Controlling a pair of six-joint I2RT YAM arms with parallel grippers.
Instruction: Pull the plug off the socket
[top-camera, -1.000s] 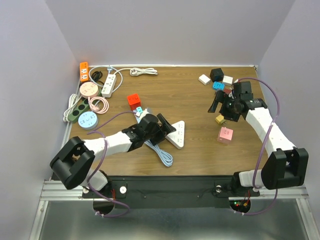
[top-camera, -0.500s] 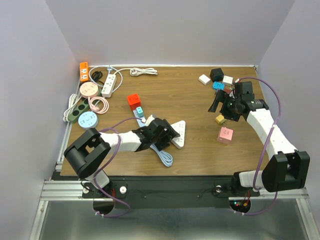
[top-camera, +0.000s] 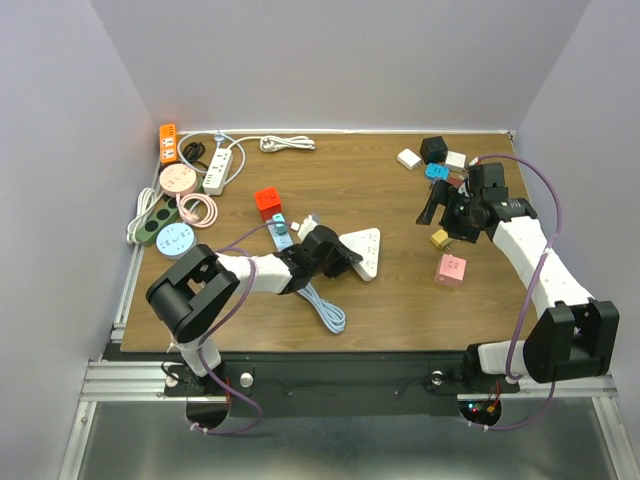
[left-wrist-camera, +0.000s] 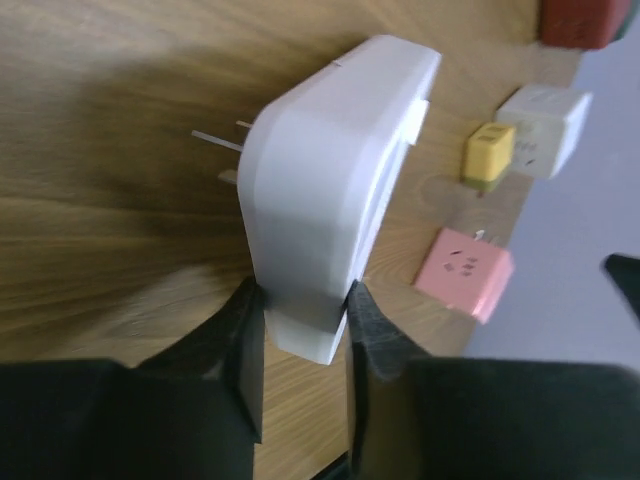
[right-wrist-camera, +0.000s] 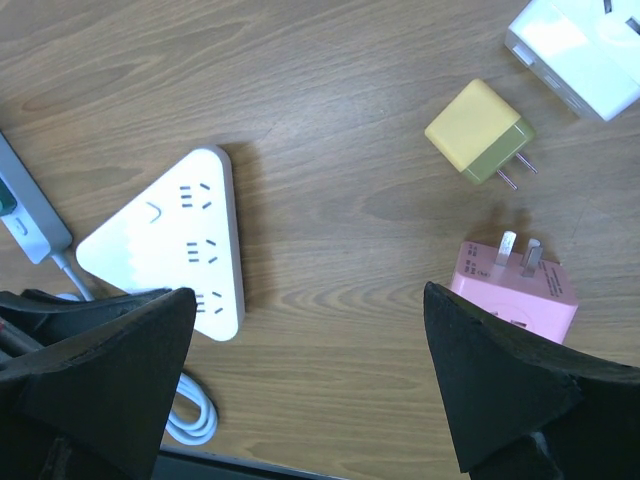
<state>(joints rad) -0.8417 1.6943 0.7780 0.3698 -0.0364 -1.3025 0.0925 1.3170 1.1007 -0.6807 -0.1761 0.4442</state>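
Nearest me, the left gripper (left-wrist-camera: 305, 310) has its fingers clamped on one narrow edge of the adapter (left-wrist-camera: 330, 170), a white triangular block with its sockets facing up near the middle of the table (top-camera: 400, 300). It looks light, rigid and smooth-shelled, so a pinch this close to the edge may let it swivel or slip. A deeper hold would be surer, kept clear of the thin prongs (left-wrist-camera: 215, 140) on its back, which could bend. Farther off, the right gripper (right-wrist-camera: 310, 300) hangs with fingers wide apart, holding nothing.
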